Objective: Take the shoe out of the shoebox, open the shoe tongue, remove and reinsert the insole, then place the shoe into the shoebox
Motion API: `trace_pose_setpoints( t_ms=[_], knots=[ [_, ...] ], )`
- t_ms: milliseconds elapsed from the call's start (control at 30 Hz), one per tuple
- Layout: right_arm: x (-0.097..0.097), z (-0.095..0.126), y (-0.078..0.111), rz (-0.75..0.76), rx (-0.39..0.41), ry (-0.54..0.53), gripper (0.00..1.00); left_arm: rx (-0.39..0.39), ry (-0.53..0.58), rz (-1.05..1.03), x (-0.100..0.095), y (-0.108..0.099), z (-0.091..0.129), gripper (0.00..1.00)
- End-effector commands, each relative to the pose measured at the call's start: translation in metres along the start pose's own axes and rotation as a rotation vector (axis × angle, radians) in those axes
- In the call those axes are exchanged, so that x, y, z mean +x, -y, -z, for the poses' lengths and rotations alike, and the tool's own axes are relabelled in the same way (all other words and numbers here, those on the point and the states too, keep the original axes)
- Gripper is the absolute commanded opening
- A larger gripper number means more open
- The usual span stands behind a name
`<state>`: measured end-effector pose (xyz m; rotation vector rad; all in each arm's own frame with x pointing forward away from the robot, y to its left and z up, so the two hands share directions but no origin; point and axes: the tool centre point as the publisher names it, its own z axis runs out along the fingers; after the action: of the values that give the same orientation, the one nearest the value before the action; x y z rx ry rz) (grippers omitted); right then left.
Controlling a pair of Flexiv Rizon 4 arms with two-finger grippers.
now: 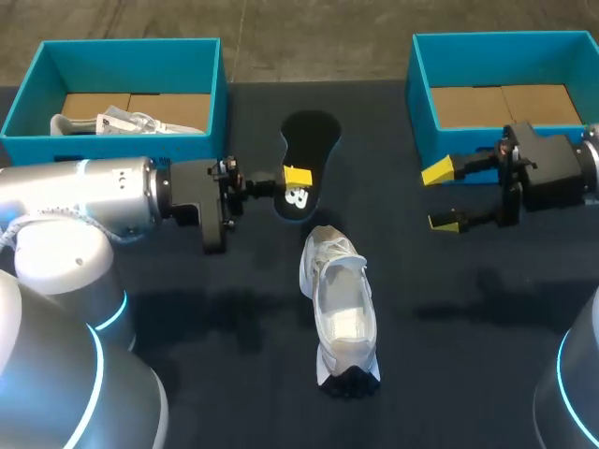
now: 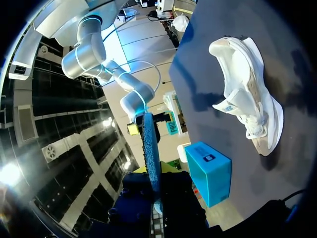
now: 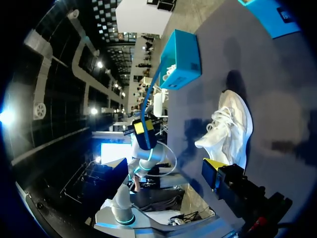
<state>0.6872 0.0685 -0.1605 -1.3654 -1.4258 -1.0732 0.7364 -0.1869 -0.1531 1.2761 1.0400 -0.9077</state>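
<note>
Head view: our left jaws pinch the black insole (image 1: 309,140) beyond the shoe (image 1: 339,309) lying on the bench (image 1: 449,327), right jaws spread; left wrist view, insole edge-on, thin bite, may slip; right wrist view, nothing braces the shoe, so we judge reinserting could shove it.

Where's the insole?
The left gripper holds the insole in the middle of the head view, just beyond the shoe.

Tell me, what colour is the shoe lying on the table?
The shoe is white; the head view shows it best.
</note>
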Motion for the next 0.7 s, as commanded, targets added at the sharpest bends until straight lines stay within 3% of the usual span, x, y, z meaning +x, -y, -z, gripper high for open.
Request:
trace_pose_setpoints(
  t_ms=[33, 300, 700],
  knots=[
    [0.004, -0.015, -0.013, 0.001, -0.001, -0.005, 1.0, -0.002, 0.001, -0.002, 0.001, -0.001, -0.004, 0.0],
    [0.006, -0.037, -0.033, -0.03, -0.032, -0.016, 1.0, -0.002, 0.001, -0.002, 0.001, -0.001, -0.004, 0.0],
    [0.006, -0.037, -0.033, -0.03, -0.032, -0.016, 1.0, -0.002, 0.001, -0.002, 0.001, -0.001, -0.004, 0.0]
  ],
)
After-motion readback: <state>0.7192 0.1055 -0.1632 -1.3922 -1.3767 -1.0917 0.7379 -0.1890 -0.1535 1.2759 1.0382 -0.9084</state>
